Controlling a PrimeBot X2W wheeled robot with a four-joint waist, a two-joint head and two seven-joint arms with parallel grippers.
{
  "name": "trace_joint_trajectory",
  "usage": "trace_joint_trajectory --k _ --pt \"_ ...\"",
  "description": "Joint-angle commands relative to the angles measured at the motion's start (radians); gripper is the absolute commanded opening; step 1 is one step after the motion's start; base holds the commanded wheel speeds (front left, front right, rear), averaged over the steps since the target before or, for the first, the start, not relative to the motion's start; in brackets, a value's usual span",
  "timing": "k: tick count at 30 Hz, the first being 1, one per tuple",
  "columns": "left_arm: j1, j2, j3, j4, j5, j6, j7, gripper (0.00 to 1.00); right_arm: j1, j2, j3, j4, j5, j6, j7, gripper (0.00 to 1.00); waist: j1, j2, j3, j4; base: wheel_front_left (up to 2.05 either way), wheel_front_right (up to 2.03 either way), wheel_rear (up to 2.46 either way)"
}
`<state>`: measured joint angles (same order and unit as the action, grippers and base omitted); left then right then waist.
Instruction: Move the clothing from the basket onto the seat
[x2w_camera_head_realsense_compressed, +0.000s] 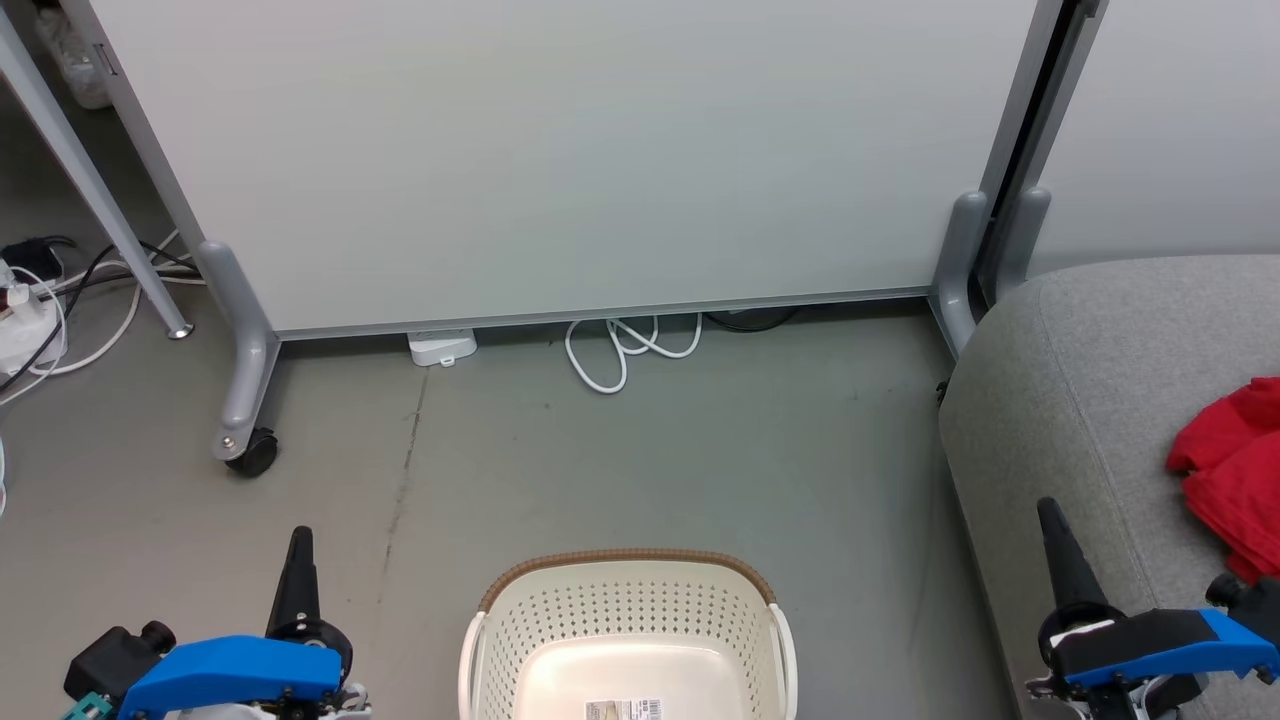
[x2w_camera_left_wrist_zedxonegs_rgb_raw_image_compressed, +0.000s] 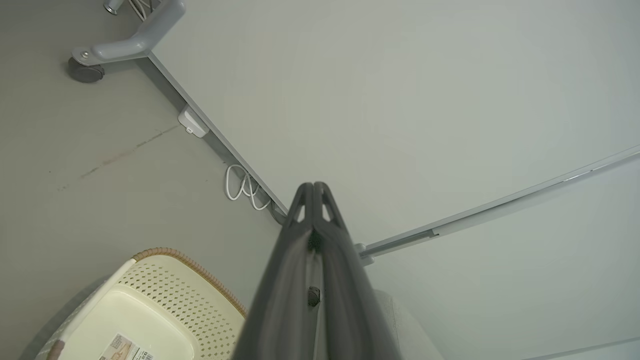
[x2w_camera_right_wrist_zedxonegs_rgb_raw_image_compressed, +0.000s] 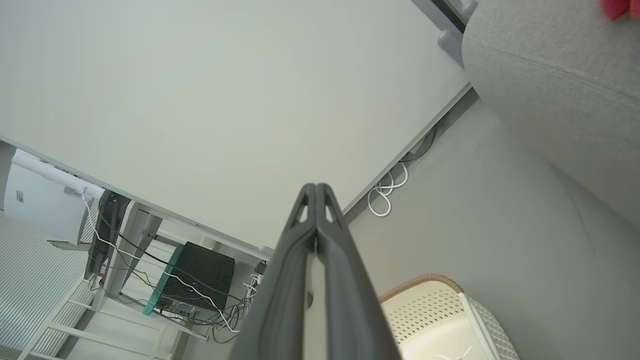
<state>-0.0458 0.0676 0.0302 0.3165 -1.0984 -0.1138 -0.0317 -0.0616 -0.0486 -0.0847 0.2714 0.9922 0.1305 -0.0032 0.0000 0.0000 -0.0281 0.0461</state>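
Head view: grey concrete-looking floor (x2w_camera_head_realsense_compressed: 700, 450) w/ a thin dark crack line running down it. A big pale partition panel (x2w_camera_head_realsense_compressed: 560, 160) on grey legs stands across the back, w/ a caster wheel (x2w_camera_head_realsense_compressed: 255, 455) at its left foot. A white cable loop (x2w_camera_head_realsense_compressed: 625, 350) and a small white box (x2w_camera_head_realsense_compressed: 442, 347) lie right at the panel's bottom edge.

The basket (x2w_camera_head_realsense_compressed: 628, 556) sits on the floor at bottom center. Its pale bottom and the barcode sticker (x2w_camera_head_realsense_compressed: 625, 710) are in plain sight. The seat (x2w_camera_head_realsense_compressed: 1080, 400) is on the right, and the clothing (x2w_camera_head_realsense_compressed: 1235, 470) lies on top of it, bunched up red, cut off by the frame edge.

The left gripper (x2w_camera_head_realsense_compressed: 300, 535) is at lower left and the right gripper (x2w_camera_head_realsense_compressed: 1048, 510) at lower right, just in front of the seat's edge. Each reads as a single dark spike, nothing in either.

Left wrist view: the left gripper's fingers are pressed together tip to tip, holding nothing. The basket corner is at lower left, w/ the floor and panel behind.

Right wrist view: the right gripper's fingers are also pressed together, nothing between them. The seat's fabric and seam are at upper right, w/ a sliver of red at the very top corner. The basket is at lower right. Past the panel's left end there's a black box (x2w_camera_right_wrist_zedxonegs_rgb_raw_image_compressed: 202, 277) on white shelving w/ tangled wires.
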Motion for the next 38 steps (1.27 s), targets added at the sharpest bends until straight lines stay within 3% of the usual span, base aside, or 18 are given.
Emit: trace_joint_trajectory --k 1,38 --pt "-0.029 0.002 0.011 -0.017 -0.025 0.003 0.007 0.0 -0.028 -0.002 -0.004 -0.014 0.033 0.0 0.007 0.0 0.0 0.0 0.001 -0.001 0.0 0.0 0.0" --pt "-0.055 -0.01 0.059 -0.07 -0.328 0.009 0.094 0.0 -0.051 -0.003 -0.022 -0.017 0.396 0.0 0.077 0.0 0.0 0.0 0.015 -0.026 0.0 0.0 0.0"
